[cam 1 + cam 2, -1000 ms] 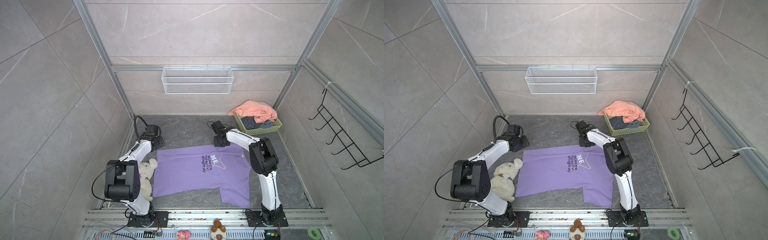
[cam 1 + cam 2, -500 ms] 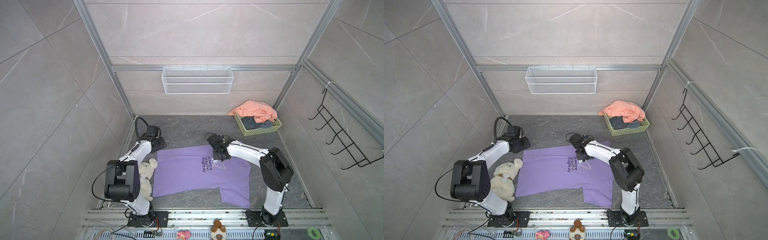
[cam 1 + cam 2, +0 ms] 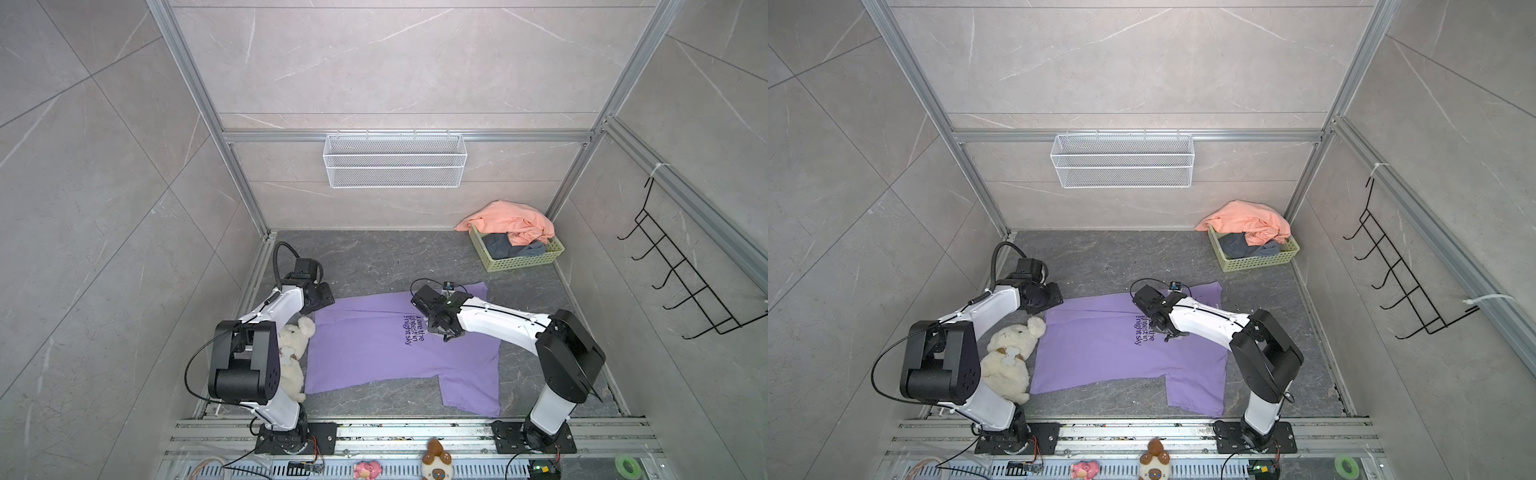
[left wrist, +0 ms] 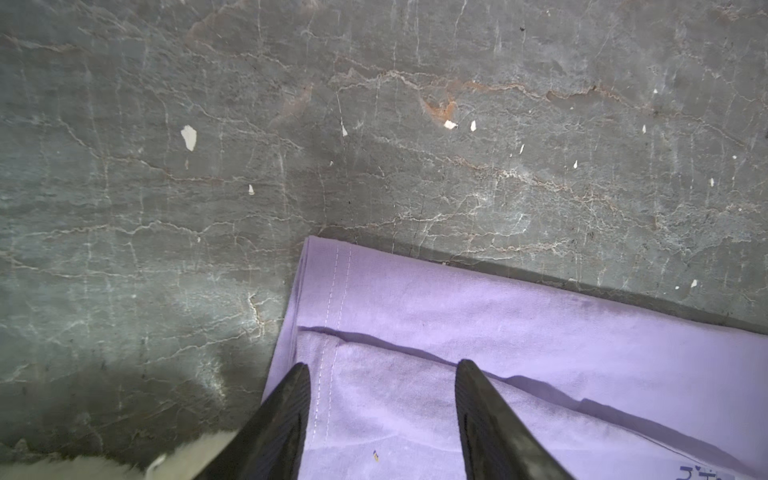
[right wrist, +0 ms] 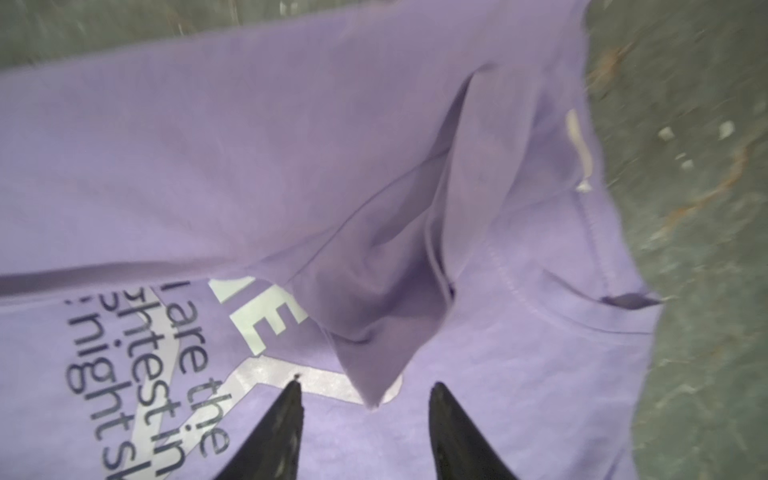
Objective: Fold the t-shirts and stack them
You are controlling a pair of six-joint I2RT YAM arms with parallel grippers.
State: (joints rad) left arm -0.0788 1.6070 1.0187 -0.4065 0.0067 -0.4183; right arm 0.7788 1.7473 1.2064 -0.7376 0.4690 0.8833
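A lilac-purple t-shirt (image 3: 365, 349) (image 3: 1096, 349) lies spread on the grey floor. Its far sleeve (image 5: 374, 291) is folded in over the chest print, and the sleeve's tip rests just ahead of my right gripper (image 5: 365, 384) (image 3: 451, 336). That gripper is open and holds nothing. My left gripper (image 4: 383, 365) (image 3: 326, 297) is open over the shirt's far hem corner (image 4: 328, 291), one finger on either side of the stitched hem. A salmon-orange t-shirt (image 3: 507, 222) and a slate-grey one (image 3: 509, 247) lie crumpled in the basket.
A green basket (image 3: 523, 259) stands at the back right. A cream plush dog (image 3: 293, 353) lies beside the left arm, touching the shirt's hem. A white wire basket (image 3: 395, 166) hangs on the back wall and a black hook rack (image 3: 681, 282) on the right wall.
My right gripper has come from the shirt's far edge toward the chest, drawing the sleeve in over the print, then opened and let it go. The left arm has moved a little, bringing its gripper over the shirt's far hem corner.
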